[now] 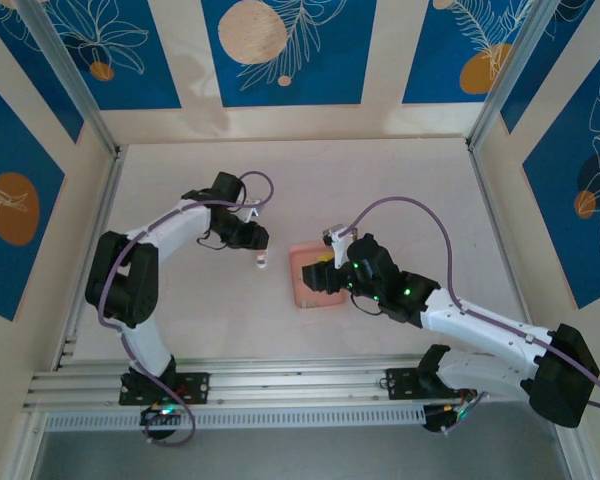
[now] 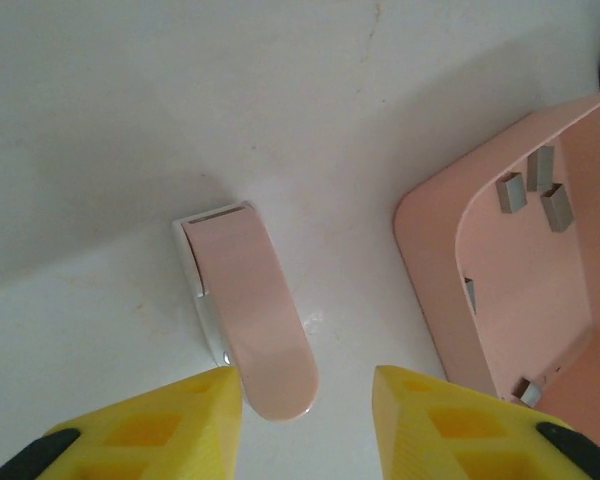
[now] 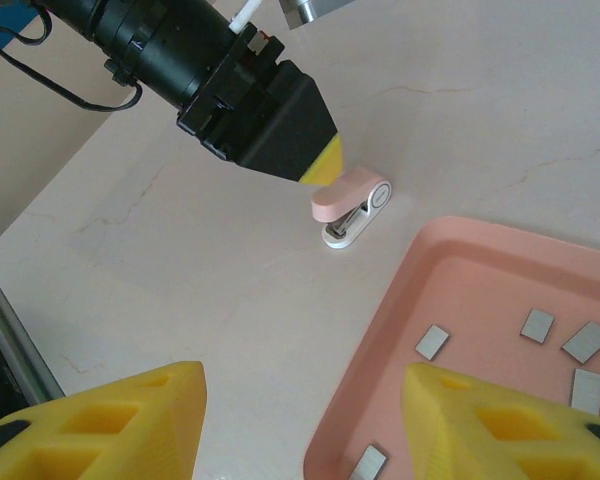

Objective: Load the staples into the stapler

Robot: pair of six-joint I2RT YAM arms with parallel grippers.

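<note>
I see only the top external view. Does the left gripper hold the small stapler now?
Observer: Not clamped. In the left wrist view, the left gripper straddles the stapler at its rounded end, with a gap beside one finger.
Operator: Is the tray loaded?
Observer: Yes. The right wrist view shows several loose grey staples on its floor.
Operator: And the other arm?
Observer: The right gripper stands open, holding nothing.
</note>
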